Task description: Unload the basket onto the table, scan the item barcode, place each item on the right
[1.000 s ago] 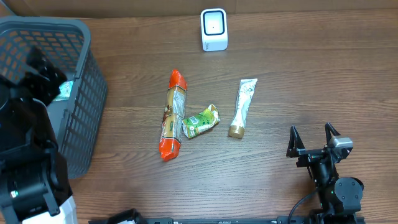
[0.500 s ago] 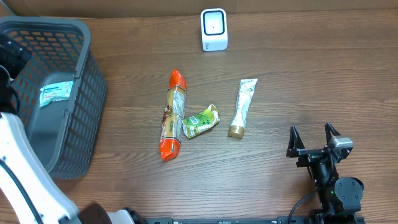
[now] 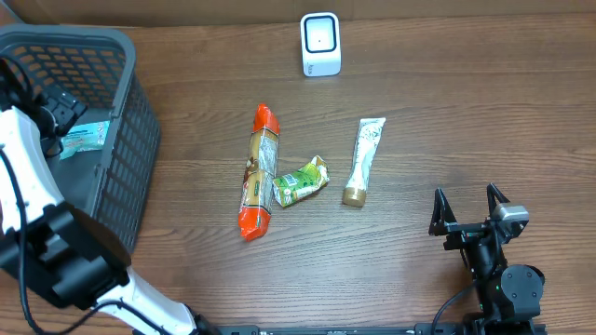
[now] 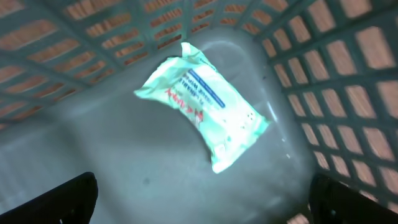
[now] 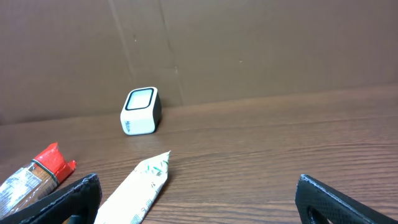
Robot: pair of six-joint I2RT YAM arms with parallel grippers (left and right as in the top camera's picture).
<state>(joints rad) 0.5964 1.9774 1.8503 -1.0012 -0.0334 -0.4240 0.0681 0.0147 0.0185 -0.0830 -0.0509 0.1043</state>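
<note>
A pale green and white packet (image 4: 202, 112) lies flat on the floor of the grey basket (image 3: 65, 37). My left gripper (image 4: 202, 200) hangs over it inside the basket, open and holding nothing; overhead, the gripper (image 3: 58, 110) shows just left of the packet (image 3: 86, 137). The white barcode scanner (image 3: 320, 44) stands at the table's far edge. My right gripper (image 3: 470, 212) rests open and empty at the front right, facing the scanner (image 5: 140, 111).
Three items lie mid-table: a long orange-ended packet (image 3: 259, 169), a small green packet (image 3: 301, 180) and a white tube with a gold cap (image 3: 363, 160). The basket's mesh walls (image 4: 348, 74) surround the left gripper. A brown cardboard wall backs the table.
My left arm has swung across the left side, and its gripper now hangs over the packet in the basket. The right arm and the table items have not moved.
</note>
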